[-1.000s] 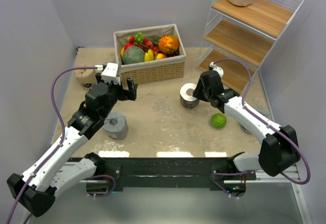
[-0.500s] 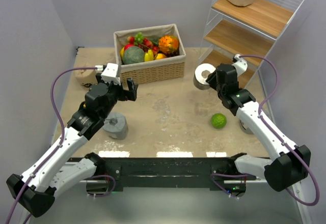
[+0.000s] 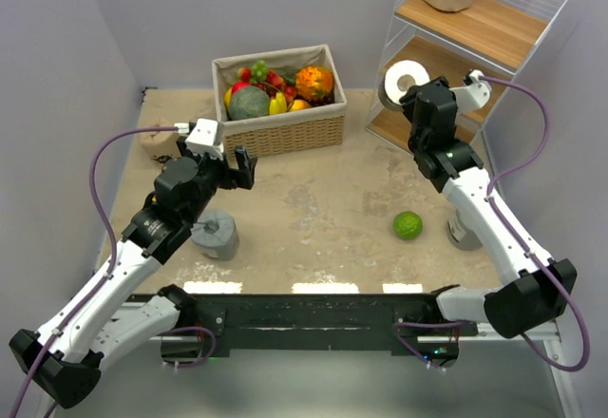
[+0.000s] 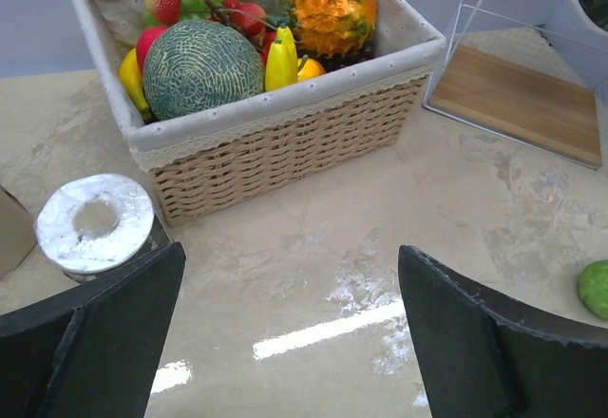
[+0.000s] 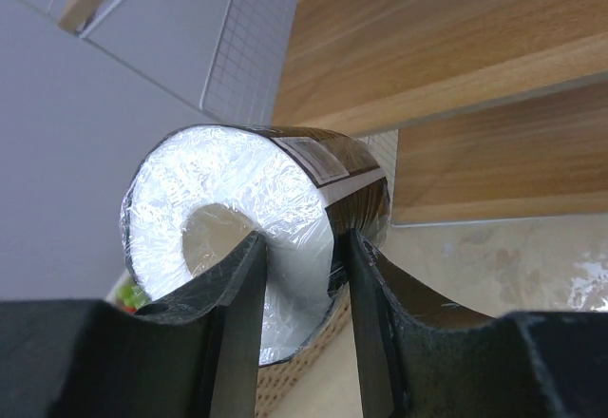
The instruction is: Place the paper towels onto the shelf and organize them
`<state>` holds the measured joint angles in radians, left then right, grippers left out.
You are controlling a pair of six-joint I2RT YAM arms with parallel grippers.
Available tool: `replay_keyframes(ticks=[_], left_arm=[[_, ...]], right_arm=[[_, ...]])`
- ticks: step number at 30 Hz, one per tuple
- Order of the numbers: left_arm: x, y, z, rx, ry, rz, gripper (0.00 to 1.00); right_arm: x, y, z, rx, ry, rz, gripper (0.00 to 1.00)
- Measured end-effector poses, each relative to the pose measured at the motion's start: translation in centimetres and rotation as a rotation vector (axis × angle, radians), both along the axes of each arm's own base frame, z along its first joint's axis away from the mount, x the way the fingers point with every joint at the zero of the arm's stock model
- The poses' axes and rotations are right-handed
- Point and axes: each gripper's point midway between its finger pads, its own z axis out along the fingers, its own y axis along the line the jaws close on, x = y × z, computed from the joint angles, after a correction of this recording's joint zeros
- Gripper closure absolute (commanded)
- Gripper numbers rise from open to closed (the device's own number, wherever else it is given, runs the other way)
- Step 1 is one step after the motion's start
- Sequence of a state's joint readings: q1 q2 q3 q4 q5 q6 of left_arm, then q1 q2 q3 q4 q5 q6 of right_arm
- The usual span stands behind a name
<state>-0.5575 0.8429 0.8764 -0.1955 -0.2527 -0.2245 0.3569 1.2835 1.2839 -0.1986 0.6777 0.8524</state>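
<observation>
Roll (image 3: 407,81), black-wrapped: we logged it lifted off the table (image 3: 313,209) to the middle board of the shelf (image 3: 494,33), right gripper (image 5: 299,285) jaws clenched on it; left gripper (image 4: 290,266) jaws released. Placement pending.

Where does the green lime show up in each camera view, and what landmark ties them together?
Top external: the lime lies on the table, right of centre.
Left wrist: the lime is cut off at the right edge, low down.
Right wrist: not in it.
Shared landmark: the wooden boards of the shelf, in all three.
</observation>
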Motion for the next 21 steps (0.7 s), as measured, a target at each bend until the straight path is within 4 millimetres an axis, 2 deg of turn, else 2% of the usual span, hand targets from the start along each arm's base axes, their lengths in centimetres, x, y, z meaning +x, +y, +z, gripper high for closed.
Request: replay_keyframes(ticks=[14, 21], left_arm=[[-0.4, 0.0, 0.6, -0.012, -0.015, -0.013, 0.00], [-0.4, -0.1, 0.6, -0.013, -0.017, -0.015, 0.00]], right_arm=[[3.8, -1.9, 2.4, 0.008, -0.104, -0.173, 0.69], [5.1, -3.2, 2.6, 0.005, -0.118, -0.236, 0.69]])
